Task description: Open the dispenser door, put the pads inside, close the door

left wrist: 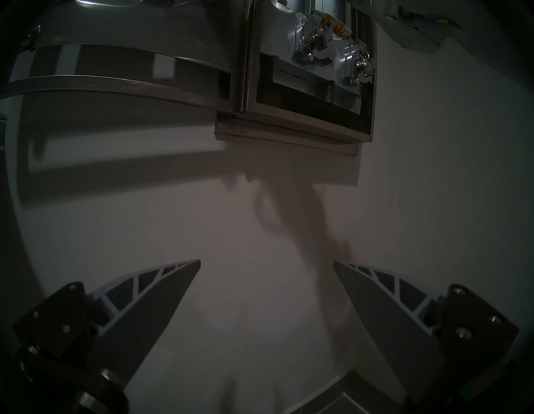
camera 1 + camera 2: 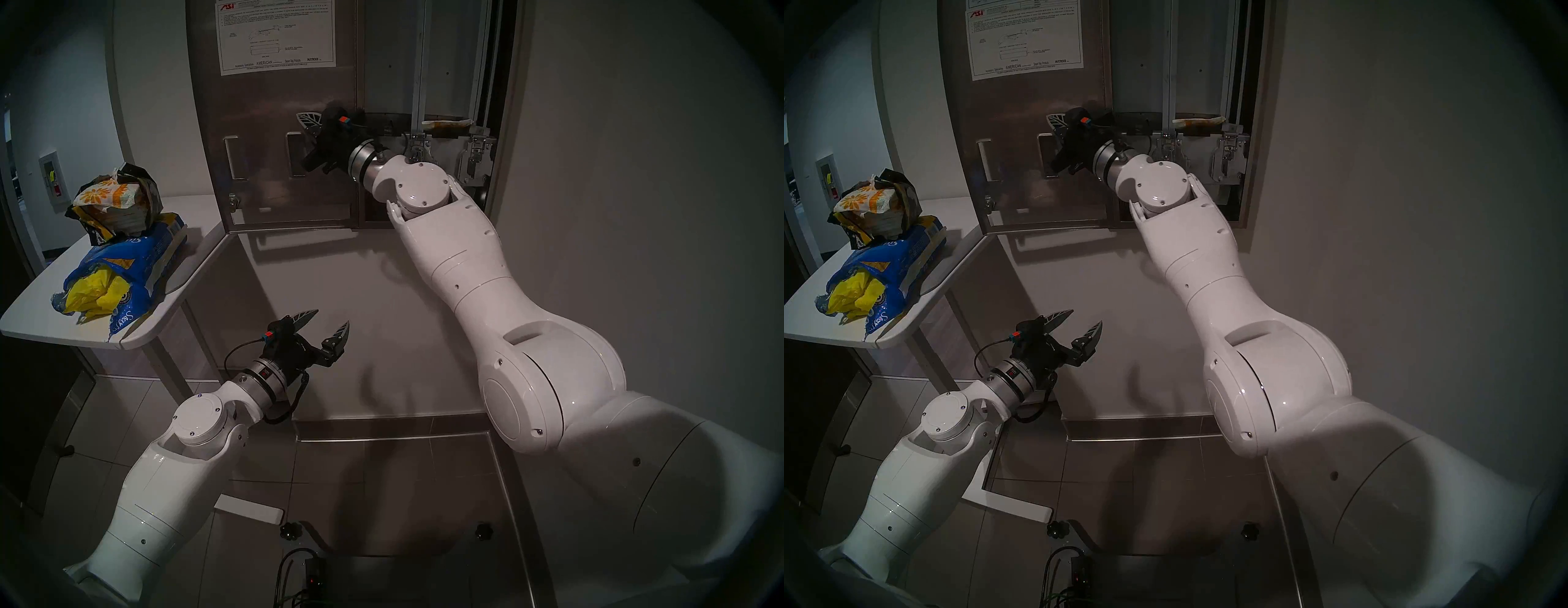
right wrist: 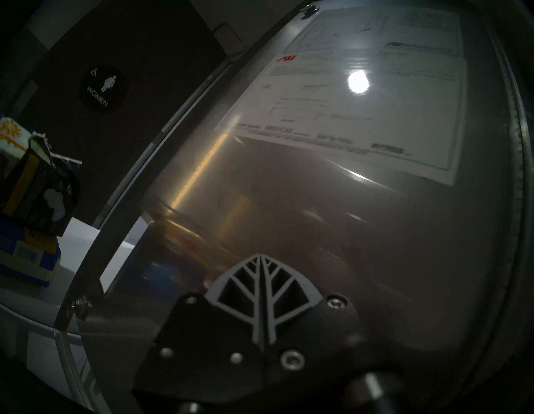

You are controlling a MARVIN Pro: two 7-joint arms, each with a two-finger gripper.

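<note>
Pads [image 2: 111, 199], yellow and flowered, are sitting in torn bags on the white table [image 2: 38, 322] at far left. Below, the left gripper [image 2: 329, 329] is hanging with its fingers spread wide, holding nothing. Further right, the dispenser door [image 2: 271, 127] is standing open, and the right gripper [image 2: 306, 119], fingers pressed together, is pointing at its inner face beside the dispenser [image 2: 449, 106].

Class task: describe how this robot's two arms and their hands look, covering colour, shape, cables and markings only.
Both arms are glossy white with rounded shells, round joint caps and small dark screws. Each wrist ends in a silver metal ring, then a black hand mount. The left hand and right hand have grey pointed fingers with leaf-like ribbing. A black cable loops by the left wrist; each hand carries a small red-and-blue block.
</note>
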